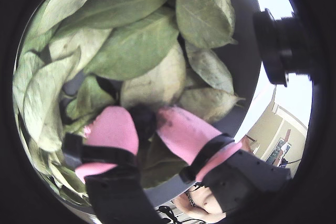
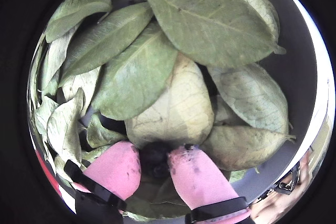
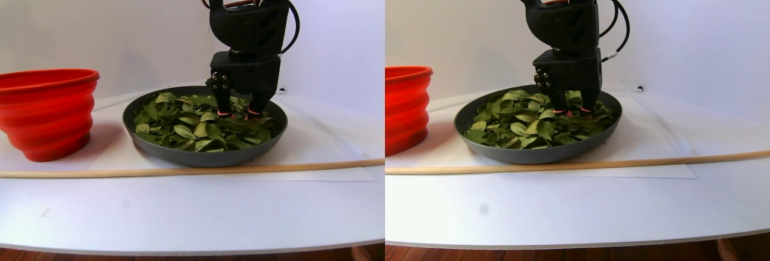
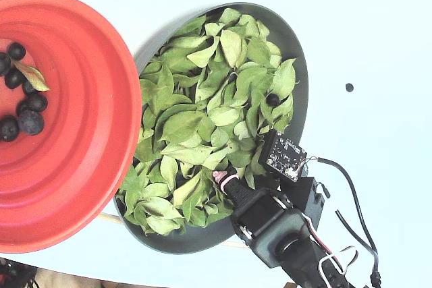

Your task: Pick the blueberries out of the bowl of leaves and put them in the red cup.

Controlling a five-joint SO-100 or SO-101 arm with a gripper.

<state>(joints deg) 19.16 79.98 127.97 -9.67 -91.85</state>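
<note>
Down among the dry green leaves (image 2: pixel 157 66) in the dark grey round bowl (image 3: pixel 204 153), with the gripper (image 2: pixel 156 162) and its two pink-tipped fingers (image 2: pixel 118 169) squeezed around a small dark round blueberry (image 2: pixel 154 157). Berry right between the finger ends, sitting on the leaves in a wrist view (image 1: pixel 142 119).

Probably soft, light and a bit slippery, so easy to squash. Best held gently across its middle, one finger on each side. Round like a ball, so no long side and no real pointing way.

One more dark blueberry (image 4: pixel 273 99) on the leaves farther out past the finger ends. Wide red ribbed cup (image 4: pixel 81 166) well off to one side on the white counter (image 3: pixel 192 213), with several dark berries (image 4: pixel 23 116) and one leaf already inside.
</note>
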